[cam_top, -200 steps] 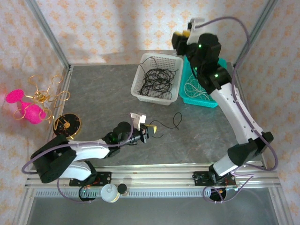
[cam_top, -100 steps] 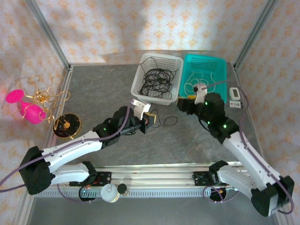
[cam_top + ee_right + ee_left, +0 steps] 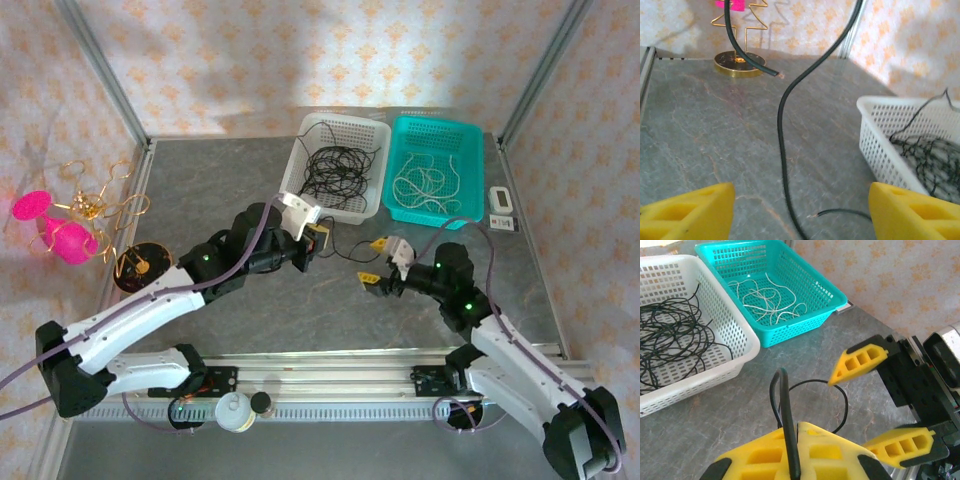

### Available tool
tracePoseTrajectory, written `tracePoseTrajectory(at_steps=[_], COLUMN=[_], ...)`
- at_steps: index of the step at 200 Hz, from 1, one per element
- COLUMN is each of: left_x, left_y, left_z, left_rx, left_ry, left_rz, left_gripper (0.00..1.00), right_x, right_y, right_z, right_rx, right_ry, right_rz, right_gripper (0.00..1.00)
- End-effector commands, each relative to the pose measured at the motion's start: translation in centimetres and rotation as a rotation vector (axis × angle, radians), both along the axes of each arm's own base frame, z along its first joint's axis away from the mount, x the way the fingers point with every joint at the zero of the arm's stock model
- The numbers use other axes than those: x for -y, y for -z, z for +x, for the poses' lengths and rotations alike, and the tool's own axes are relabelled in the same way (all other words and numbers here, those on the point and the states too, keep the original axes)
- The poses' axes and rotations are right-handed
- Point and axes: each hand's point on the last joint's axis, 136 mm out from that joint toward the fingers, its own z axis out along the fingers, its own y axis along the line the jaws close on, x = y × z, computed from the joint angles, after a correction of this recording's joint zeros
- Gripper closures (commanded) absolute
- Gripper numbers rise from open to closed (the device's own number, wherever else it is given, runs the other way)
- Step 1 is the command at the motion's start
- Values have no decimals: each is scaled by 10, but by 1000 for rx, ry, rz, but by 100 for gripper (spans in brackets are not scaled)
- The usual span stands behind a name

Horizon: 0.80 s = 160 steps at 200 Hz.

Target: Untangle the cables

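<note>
Grey marbled bench (image 3: 200, 190) sits inside a patterned-paper enclosure, with a white basket (image 3: 330, 211) at its far side as the handiest landmark. A heap of black cables (image 3: 335, 170) lies inside that basket. The white cables (image 3: 425, 180) lie in the teal basket (image 3: 425, 222) that touches its right side.

One loose black cable (image 3: 781, 140) is out on the bench, just in front of the white basket. The left end effector (image 3: 318, 243), close to the basket's near wall, is clenched on this cable, and the strand runs up out of its yellow fingers in the left wrist view. From there the cable curls into a small loop towards the right end effector (image 3: 372, 261). That one waits a little further from the basket, to the front right, with its jaws spread and nothing gripped. In the right wrist view the strand runs down between its two fingers without touching either.

Sorting looks nearly done — this last black strand appears to be the step in hand. The left arm anchors one part while the right lines up on the loop.

The next move likely calls for the right end effector to ease forward and pinch the strand squarely. The thin cord could slip past the pads — so the closure needs to be centred. After that the two arms would draw apart to open the loop before the cable goes into the white basket.
</note>
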Motion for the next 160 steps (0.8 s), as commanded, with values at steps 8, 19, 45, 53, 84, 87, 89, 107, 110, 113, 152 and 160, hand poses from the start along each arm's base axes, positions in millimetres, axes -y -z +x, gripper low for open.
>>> tracePoseTrajectory(at_steps=[8,19,45,53,84,87,89,107,110,113,152,160], left_x=[-12,-13,-13,-13,-17,-17,-18,-21,-21,-22,-24,-24], left_y=[-12,-20,-43,-49,-76,-78,-79,-92,-94,-95,-109,-110], left_z=[-7,-8,-9,-8,-8,-8,-8,-6,-5,-5,2,3], left_rx=[16,28,63,73,122,128,131,166,170,175,225,231], left_ry=[2,4,13,14,14,12,9,-3,-7,-10,-44,-47], left_rz=[70,66,50,50,51,52,53,54,52,53,40,37], left_gripper=[100,100,100,100,100,100,100,100,100,100,100,100], right_x=[-12,-19,-35,-39,-51,-52,-53,-59,-60,-61,-71,-73], right_y=[-26,-15,2,5,20,21,22,20,19,19,6,5], right_z=[4,4,-4,-5,1,1,0,2,2,2,-6,-5], right_rx=[227,197,125,105,31,28,24,-2,-7,-10,-81,-94], right_ry=[-92,-142,-289,-319,-372,-380,-385,-404,-407,-411,-454,-439], right_rz=[-60,-93,-93,-80,-70,-68,-67,-38,-33,-27,51,56], right_gripper=[29,29,31,32,37,37,37,43,43,44,61,62])
